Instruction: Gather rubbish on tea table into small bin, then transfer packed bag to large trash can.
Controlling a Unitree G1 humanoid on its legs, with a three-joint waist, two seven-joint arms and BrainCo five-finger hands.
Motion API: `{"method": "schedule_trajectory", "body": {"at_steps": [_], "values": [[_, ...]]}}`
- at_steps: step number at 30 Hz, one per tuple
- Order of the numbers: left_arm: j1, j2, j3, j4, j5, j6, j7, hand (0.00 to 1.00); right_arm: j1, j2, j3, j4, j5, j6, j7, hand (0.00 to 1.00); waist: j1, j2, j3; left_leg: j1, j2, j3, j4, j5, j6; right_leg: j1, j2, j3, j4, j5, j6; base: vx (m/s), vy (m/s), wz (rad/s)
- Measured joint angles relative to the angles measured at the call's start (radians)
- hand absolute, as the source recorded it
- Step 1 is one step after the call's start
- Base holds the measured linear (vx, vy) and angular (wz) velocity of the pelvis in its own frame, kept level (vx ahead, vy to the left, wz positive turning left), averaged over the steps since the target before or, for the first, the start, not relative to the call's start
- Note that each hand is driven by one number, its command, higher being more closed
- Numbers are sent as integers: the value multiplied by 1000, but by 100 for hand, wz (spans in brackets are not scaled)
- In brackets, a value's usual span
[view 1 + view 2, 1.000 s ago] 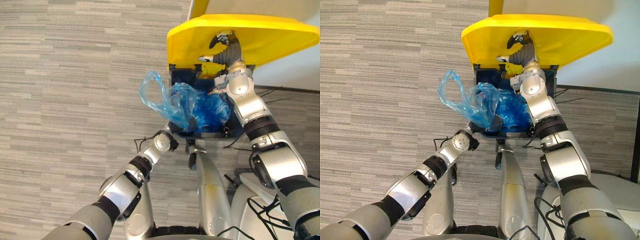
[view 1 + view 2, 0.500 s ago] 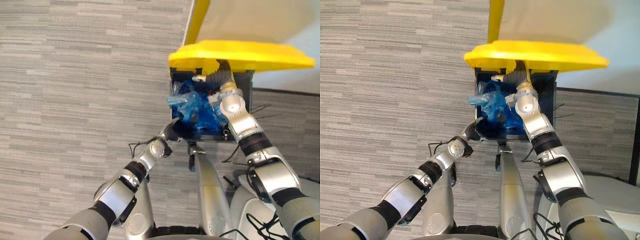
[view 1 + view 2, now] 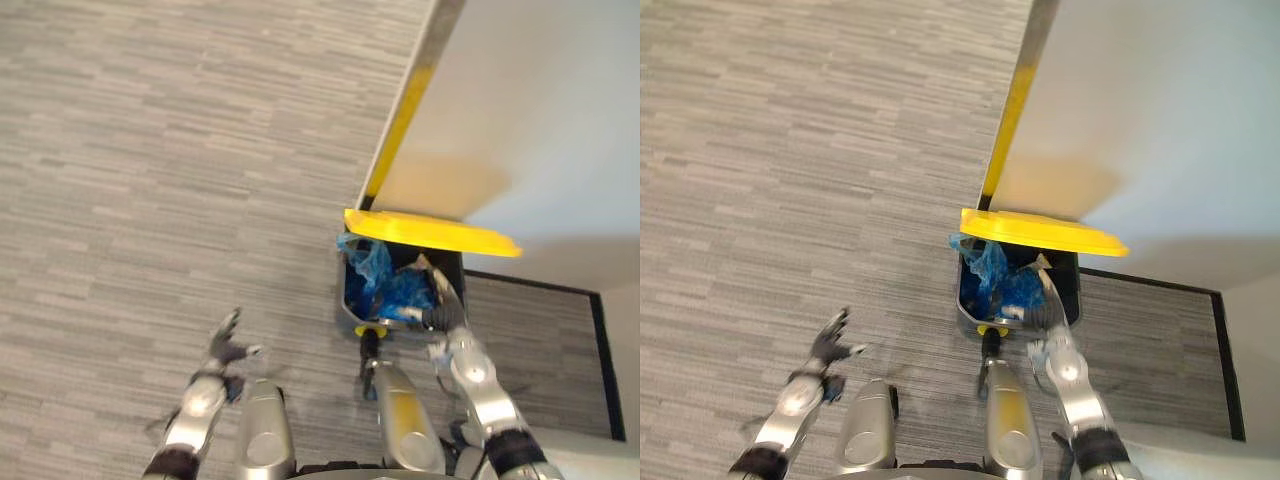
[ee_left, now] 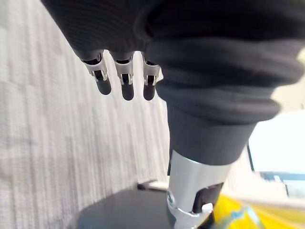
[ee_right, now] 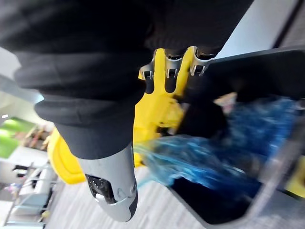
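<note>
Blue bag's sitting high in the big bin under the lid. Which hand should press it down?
Right. The right hand is at the front rim of the bin, close beside the blue bag, open and empty. The left hand hangs open over the floor, well away from the bin.

One trash can [image 3: 430, 232], one blue bag [image 3: 385, 285].

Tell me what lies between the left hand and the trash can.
Only bare grey floor. The left eye view shows the left hand hovering open, well apart from the trash can, with nothing lying between them.
</note>
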Motion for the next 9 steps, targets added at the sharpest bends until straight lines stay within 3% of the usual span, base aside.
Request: {"method": "schedule_trajectory", "body": {"at_steps": [2,3,4,5,6,9], "values": [[48,-6,24,-1,0,2,-4,0,57,15,-1,49,-29,1,17,0,-4,-18,-31,-1,-8,5,-53,39,-9,50,-10,5,79,-73,31,-133,-106,-5],[84,-20,39,-3,1,9,-4,0,100,33,0,54,-33,-1,30,0,-1,-38,-59,-13,-15,18,-76,55,-23,80,-16,18,43,-135,64,-135,-187,-24],[96,-28,46,-2,2,16,-5,0,119,37,-2,62,-37,-3,31,0,-3,-55,-72,-18,-17,17,-90,64,-40,101,-8,12,-25,-176,60,-148,-202,-27],[105,-44,47,-1,4,17,-5,0,128,39,-6,73,-39,-4,31,0,1,-55,-91,-28,-23,28,-101,73,-55,124,4,16,-107,-214,57,-100,-169,-34],[97,-91,45,20,5,16,-17,0,128,32,-23,109,-39,-6,30,0,9,-31,-118,-48,-12,25,-124,87,-64,119,39,20,-199,-218,0,-71,-109,-48],[93,-145,46,54,10,14,-27,0,118,17,-45,209,-39,-7,30,0,11,9,-148,-20,-3,29,-247,145,-48,123,80,38,-301,-149,-17,-23,-64,-35]]}}
